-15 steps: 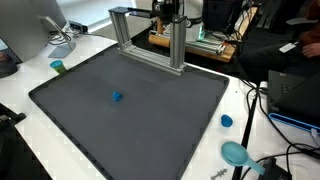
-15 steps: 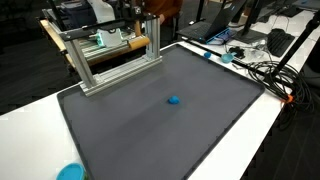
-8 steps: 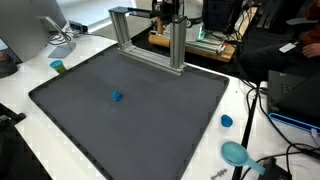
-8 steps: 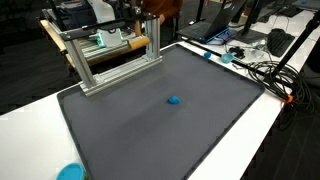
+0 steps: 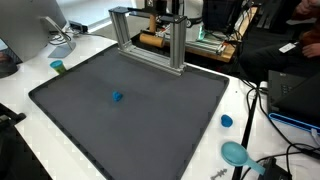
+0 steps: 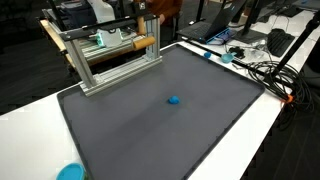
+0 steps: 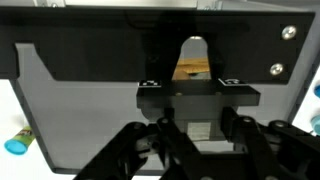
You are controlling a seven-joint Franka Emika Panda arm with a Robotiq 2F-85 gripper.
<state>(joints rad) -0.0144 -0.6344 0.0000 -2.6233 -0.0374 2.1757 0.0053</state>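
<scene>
Beyond the small blue piece point(image 5: 117, 97) on the grey mat point(image 5: 150, 125), the tool point(image 7: 196, 130) is closed on the black block above the wooden rod point(image 5: 150, 40), which lies level just behind the metal frame point(image 5: 178, 50) at the mat's far edge. It seems best to grip firmly and move slowly, so neither rod end knocks a post.

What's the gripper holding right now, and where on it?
Apparently the wooden rod at the metal frame, with the gripper shut on the black block above it; the exact contact is hidden.
</scene>
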